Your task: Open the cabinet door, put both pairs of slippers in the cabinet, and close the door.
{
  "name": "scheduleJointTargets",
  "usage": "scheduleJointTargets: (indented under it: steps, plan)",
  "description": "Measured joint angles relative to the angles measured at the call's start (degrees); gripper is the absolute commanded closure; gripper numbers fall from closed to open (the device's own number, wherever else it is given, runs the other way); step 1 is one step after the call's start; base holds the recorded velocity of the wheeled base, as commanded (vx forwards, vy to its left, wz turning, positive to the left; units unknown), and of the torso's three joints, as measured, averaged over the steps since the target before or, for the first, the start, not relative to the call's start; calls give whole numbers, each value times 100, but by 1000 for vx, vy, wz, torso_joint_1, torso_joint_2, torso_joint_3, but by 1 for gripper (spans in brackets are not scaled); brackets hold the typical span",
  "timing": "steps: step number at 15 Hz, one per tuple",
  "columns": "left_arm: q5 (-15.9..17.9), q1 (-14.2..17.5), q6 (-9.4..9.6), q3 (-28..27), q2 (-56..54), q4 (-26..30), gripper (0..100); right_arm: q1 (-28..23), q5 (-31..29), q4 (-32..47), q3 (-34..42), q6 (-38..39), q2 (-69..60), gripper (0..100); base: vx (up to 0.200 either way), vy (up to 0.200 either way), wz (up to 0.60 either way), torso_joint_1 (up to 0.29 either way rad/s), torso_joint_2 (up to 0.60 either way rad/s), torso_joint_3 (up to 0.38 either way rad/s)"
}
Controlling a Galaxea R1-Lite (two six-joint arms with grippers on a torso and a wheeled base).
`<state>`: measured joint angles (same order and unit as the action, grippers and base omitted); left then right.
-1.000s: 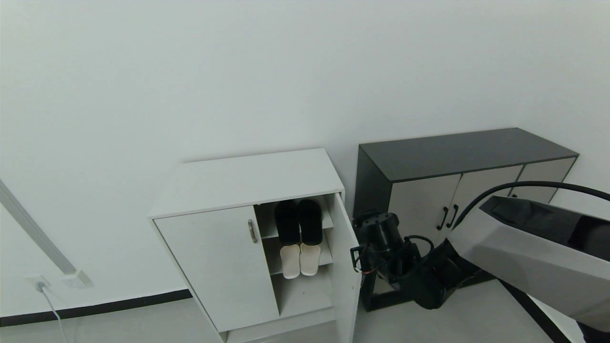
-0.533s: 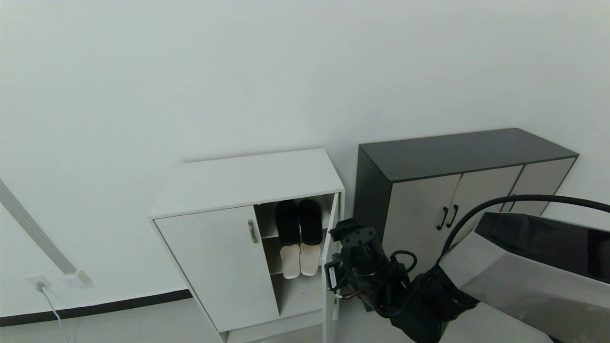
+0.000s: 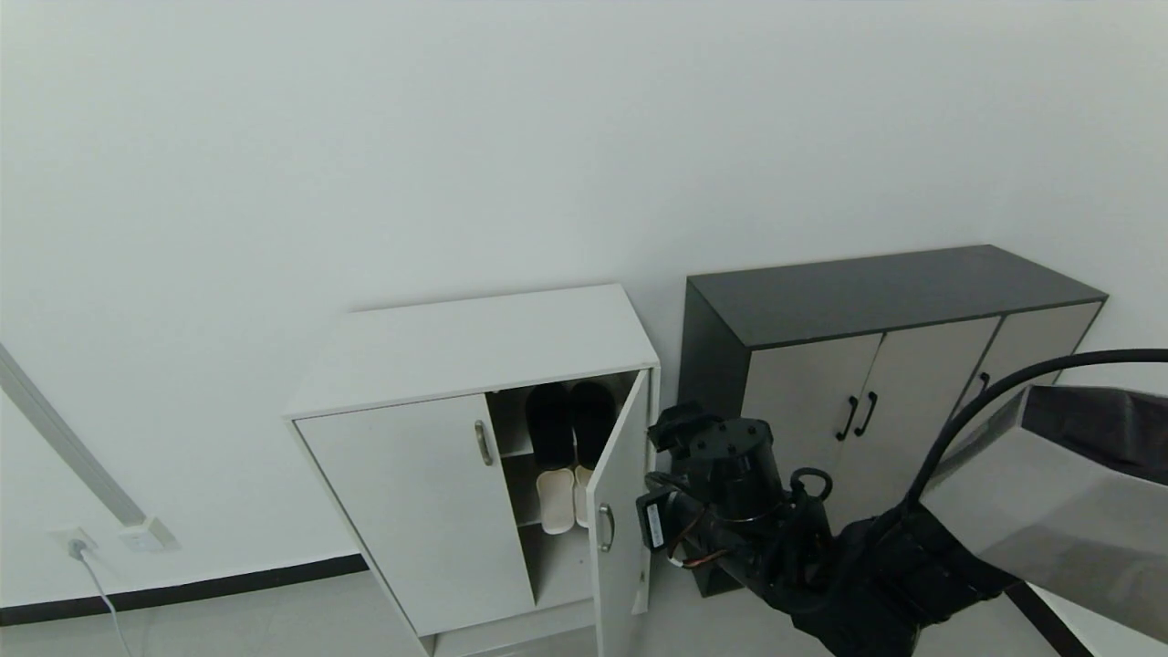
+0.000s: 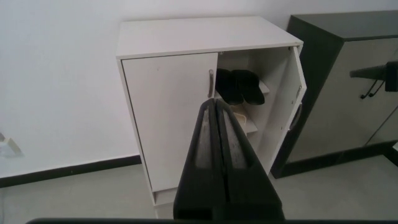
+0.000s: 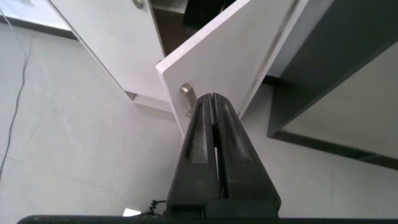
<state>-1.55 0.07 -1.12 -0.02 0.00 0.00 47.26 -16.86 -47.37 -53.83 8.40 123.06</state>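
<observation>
in front of a white shoe cabinet (image 3: 474,347) set against a pale wall, the right pincer (image 5: 213,99) has its two fingers pressed together with nothing between them. its tips lie close to the outer face of the cabinet's right door (image 3: 620,493), just beside the door's metal handle (image 5: 186,91); whether the tips touch the panel cannot be told. the right door stands partly open, angled out toward this pincer. beyond the door from the pincer, inside the cabinet, a black pair of slippers (image 3: 570,415) lies on the upper shelf and a white pair of slippers (image 3: 555,497) on the shelf below it. the left door (image 3: 420,502), farther from the right pincer, is shut flat. the left pincer (image 4: 214,102), likewise closed and empty, is well back from the cabinet, pointing at the gap between the two doors. to the other side of the right pincer, a dark cabinet (image 3: 876,292) with grey doors stands just beside the white one.
</observation>
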Motion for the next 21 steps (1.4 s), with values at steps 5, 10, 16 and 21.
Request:
scheduleJointTargets:
  steps: [5,10,16,21]
  plan:
    - [10,2,0,-5,0,5,100,6,22,-6,59,0,-74,100,0,0,480,-1,-1,3]
    - [11,6,1,-5,0,-5,100,-44,-7,-301,213,-77,-82,100,0,0,0,0,0,0]
    - [22,0,20,-5,0,5,100,-197,-489,-323,463,-389,-236,100,67,0,0,1,2,-2]
    - [24,0,22,-7,0,2,100,-322,-473,-718,1536,-394,-460,100,160,0,0,3,-2,4]
